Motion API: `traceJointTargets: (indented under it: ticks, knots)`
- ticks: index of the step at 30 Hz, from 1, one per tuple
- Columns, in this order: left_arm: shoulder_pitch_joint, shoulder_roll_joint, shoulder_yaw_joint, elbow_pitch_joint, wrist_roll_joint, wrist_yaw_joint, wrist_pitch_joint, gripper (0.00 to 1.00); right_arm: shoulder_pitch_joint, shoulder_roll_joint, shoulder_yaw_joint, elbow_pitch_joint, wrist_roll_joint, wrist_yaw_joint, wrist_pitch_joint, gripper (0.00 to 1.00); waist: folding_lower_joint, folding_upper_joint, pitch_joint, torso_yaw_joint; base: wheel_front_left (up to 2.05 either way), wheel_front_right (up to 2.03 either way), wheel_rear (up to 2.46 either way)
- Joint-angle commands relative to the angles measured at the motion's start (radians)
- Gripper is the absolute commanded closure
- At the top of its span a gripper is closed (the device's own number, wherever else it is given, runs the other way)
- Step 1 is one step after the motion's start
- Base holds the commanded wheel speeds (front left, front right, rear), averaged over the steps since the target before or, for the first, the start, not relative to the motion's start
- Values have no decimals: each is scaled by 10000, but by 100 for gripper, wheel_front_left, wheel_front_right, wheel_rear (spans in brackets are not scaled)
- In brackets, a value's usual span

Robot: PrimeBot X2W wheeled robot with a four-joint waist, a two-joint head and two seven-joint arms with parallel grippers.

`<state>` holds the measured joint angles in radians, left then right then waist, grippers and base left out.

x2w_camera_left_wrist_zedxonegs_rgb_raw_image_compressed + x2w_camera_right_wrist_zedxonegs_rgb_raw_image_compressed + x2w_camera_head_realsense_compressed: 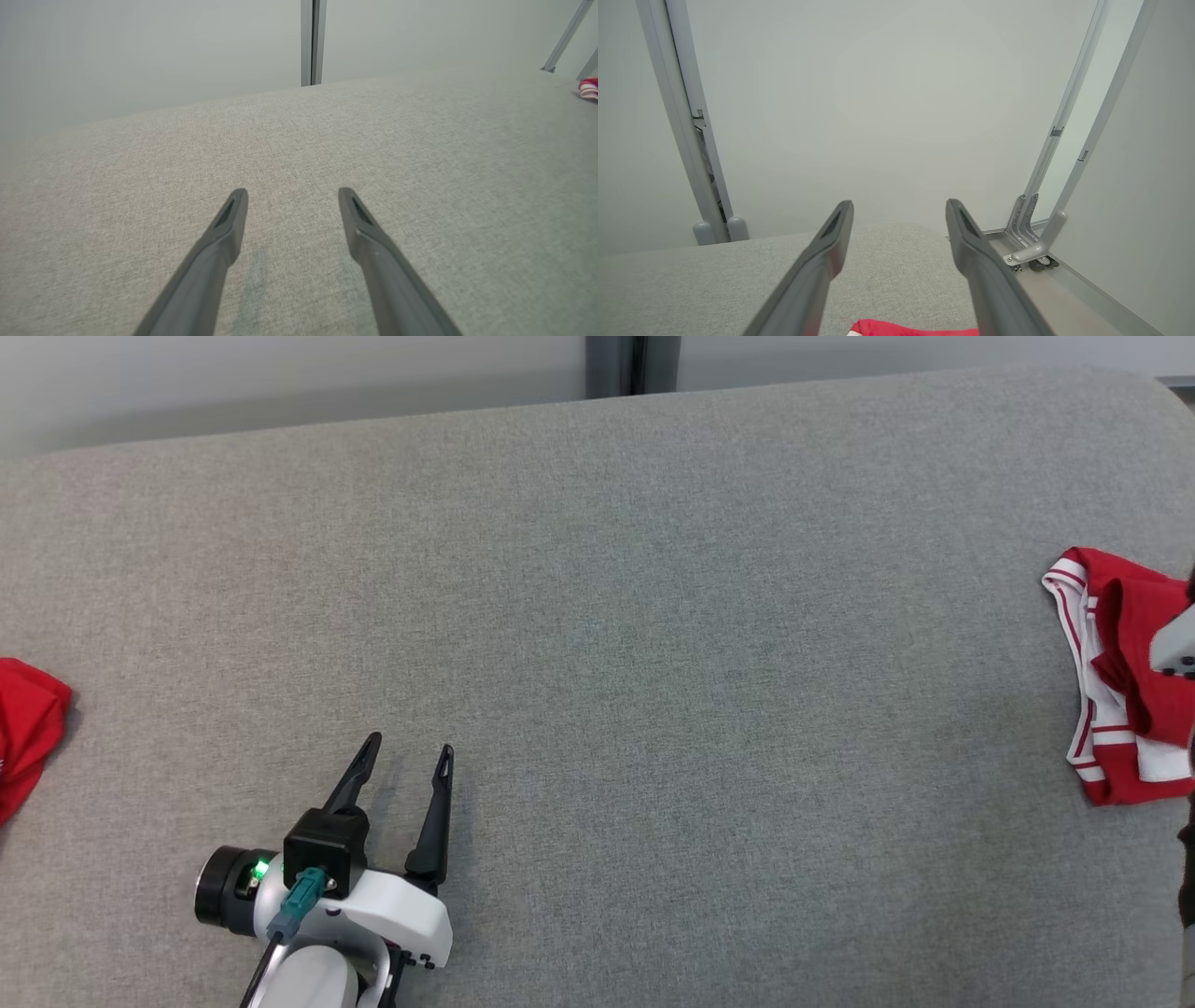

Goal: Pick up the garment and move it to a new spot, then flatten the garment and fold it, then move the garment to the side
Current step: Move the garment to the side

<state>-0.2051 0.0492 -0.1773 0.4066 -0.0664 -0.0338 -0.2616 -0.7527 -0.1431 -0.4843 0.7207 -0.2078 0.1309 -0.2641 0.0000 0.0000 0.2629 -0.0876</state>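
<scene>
Idling by the grey table's (653, 616) near edge, the left gripper (410, 744) is spread wide and empty. The folded red-and-white garment (1134, 644) sits at the right edge with the right gripper (899, 204) spread wide over it, so I'd guess it's parked aside.

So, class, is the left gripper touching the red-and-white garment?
Apart. In the head view, bare grey surface lies between the left gripper and the red-and-white garment.

Far right edge of tabletop (653, 569): garment (1125, 644). Far left edge: second cloth (28, 728). Left gripper (410, 744) front-left between them, well apart from both.
</scene>
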Motion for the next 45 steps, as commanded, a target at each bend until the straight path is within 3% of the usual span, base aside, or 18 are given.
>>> traceJointTargets:
  ticks: [1,7,15,29,45]
  knots:
    - [102,39,59,11,-132,87,-45,0,286,75,366,-309,351,-3,0,0,0,0,-163,56,0,0,0]
    - [296,42,153,28,-371,260,-47,0,1215,277,1820,-1083,995,-3,0,0,0,0,-571,258,0,0,0]
    - [655,36,419,78,-615,447,-45,0,2931,599,2852,-1764,1745,-3,0,0,0,0,-1240,688,0,0,0]
    - [1384,39,768,368,-849,725,-45,0,5159,895,3648,-1904,2663,-3,0,0,0,0,-2210,1098,0,0,0]
    - [1853,36,1605,36,-781,823,-45,0,5824,898,4197,-2295,3257,-3,2,0,0,0,-2962,1088,0,0,0]
